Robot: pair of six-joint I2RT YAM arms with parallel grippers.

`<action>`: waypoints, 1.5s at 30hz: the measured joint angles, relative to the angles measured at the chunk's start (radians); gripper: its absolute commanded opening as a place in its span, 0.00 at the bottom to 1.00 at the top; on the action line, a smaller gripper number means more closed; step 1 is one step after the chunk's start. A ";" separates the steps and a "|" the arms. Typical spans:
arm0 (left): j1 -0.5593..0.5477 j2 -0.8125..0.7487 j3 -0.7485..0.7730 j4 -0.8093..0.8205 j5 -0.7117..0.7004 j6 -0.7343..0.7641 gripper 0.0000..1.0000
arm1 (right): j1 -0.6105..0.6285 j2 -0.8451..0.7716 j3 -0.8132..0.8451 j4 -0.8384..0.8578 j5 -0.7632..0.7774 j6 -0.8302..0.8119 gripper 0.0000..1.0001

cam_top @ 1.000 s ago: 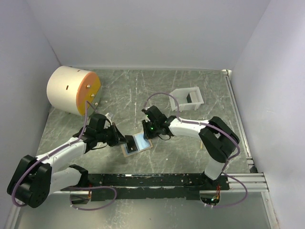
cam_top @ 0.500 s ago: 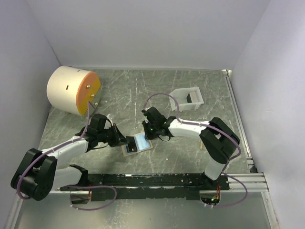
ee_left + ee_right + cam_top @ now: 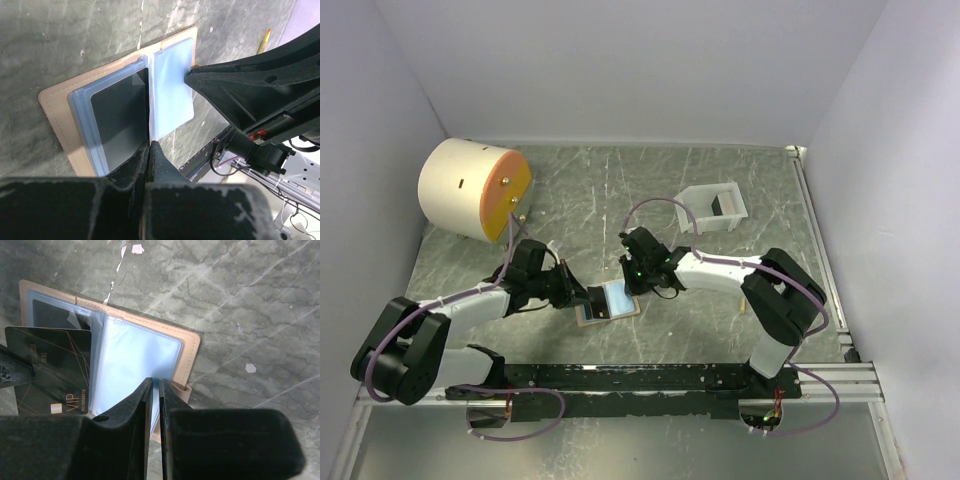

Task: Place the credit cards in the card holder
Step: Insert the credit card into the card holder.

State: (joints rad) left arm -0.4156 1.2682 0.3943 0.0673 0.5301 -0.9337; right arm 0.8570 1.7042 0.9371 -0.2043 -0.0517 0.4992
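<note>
Over the card holder (image 3: 189, 354), the credit card (image 3: 52, 367) lies lengthwise along its fold.

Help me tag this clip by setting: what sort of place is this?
Probably a robotics lab test cell: plain white walls box in a scratched green tabletop, and two robot arms are bolted to a black rail.

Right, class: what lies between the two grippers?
The open card holder lies on the table between the left gripper and the right gripper, as the top external view shows.
</note>
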 measured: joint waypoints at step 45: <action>0.000 0.022 -0.026 0.071 0.048 -0.016 0.07 | 0.005 0.032 0.082 -0.110 0.093 -0.030 0.19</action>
State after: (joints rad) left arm -0.4156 1.2900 0.3683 0.1379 0.5785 -0.9501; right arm 0.8616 1.7363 1.0195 -0.3141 0.0418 0.4690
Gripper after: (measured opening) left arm 0.075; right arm 0.203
